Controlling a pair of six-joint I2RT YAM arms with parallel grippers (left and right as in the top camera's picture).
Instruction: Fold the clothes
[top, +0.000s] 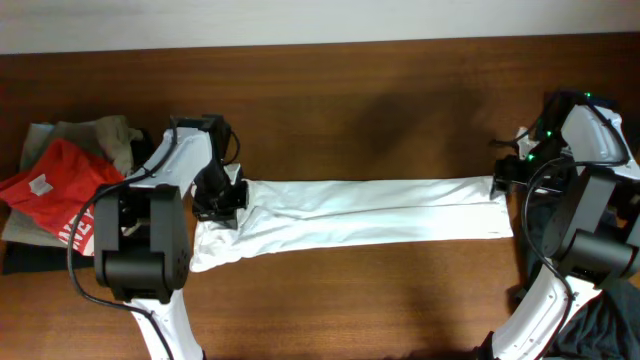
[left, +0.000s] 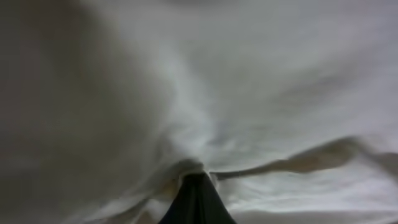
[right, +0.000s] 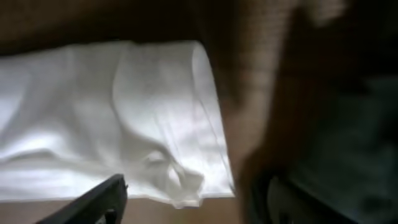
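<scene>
A white garment (top: 370, 212) lies folded into a long narrow strip across the brown table (top: 380, 110). My left gripper (top: 220, 203) is at its left end. In the left wrist view white cloth (left: 249, 93) fills the frame and bunches into the dark, closed fingertips (left: 196, 198). My right gripper (top: 500, 181) is at the strip's right end. In the right wrist view its fingers (right: 186, 202) stand apart, just above the crumpled corner of the white garment (right: 124, 118), and hold nothing.
A pile of clothes sits at the far left, with a red shirt (top: 55, 190) on top and olive cloth (top: 95, 135) behind it. Dark clothing (top: 600, 322) lies at the right front, and also shows in the right wrist view (right: 360, 124). Both arm bases stand at the front edge.
</scene>
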